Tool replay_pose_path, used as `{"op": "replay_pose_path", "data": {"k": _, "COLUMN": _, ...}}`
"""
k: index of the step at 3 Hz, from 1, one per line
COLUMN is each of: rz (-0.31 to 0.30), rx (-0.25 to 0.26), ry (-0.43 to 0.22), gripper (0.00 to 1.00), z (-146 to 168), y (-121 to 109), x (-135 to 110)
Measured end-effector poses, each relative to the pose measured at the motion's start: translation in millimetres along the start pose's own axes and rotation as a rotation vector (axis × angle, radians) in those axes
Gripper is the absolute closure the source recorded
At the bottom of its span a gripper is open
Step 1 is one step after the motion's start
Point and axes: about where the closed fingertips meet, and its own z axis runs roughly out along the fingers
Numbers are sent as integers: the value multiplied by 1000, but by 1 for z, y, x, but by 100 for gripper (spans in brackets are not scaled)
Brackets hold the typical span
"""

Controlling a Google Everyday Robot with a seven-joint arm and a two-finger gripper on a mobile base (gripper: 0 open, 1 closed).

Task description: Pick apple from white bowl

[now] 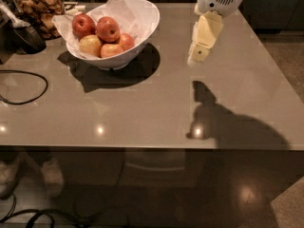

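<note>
The white bowl (pixel 145 20) stands at the table's back left, lined with crumpled white paper. It holds several apples. The apple (pixel 108 29), large, bright red and glossy, lies on top near the middle of the pile. A darker crimson apple (pixel 83 25) lies to its left and a pale yellow-green apple (pixel 90 45) in front. My gripper (pixel 198 56), pale yellow under a white wrist, hangs above the table to the right of the bowl, well apart from it, pointing down. It holds nothing that I can see.
A grey table (pixel 142 113) with its front edge near the frame's middle. A black cable (pixel 28 87) loops at the left. A dark pan (pixel 26 37) and a jar of snacks (pixel 40 6) stand at the back left. My gripper's shadow (pixel 223 122) falls at the front right.
</note>
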Motion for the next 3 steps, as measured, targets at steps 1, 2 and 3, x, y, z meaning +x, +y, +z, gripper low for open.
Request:
{"op": "replay_pose_path", "data": {"k": 1, "rz": -5, "rx": 23, "ry": -20, "gripper": 0, "z": -1, "y": -5, "x": -8}}
{"op": "replay_pose_path", "data": {"k": 2, "rz": 26, "rx": 36, "ry": -122, "gripper": 0, "z": 6, "y": -17, "x": -23}}
{"op": "replay_pose_path", "data": {"k": 3, "rz": -6, "rx": 53, "ry": -188, "gripper": 0, "z": 21, "y": -65, "x": -102}}
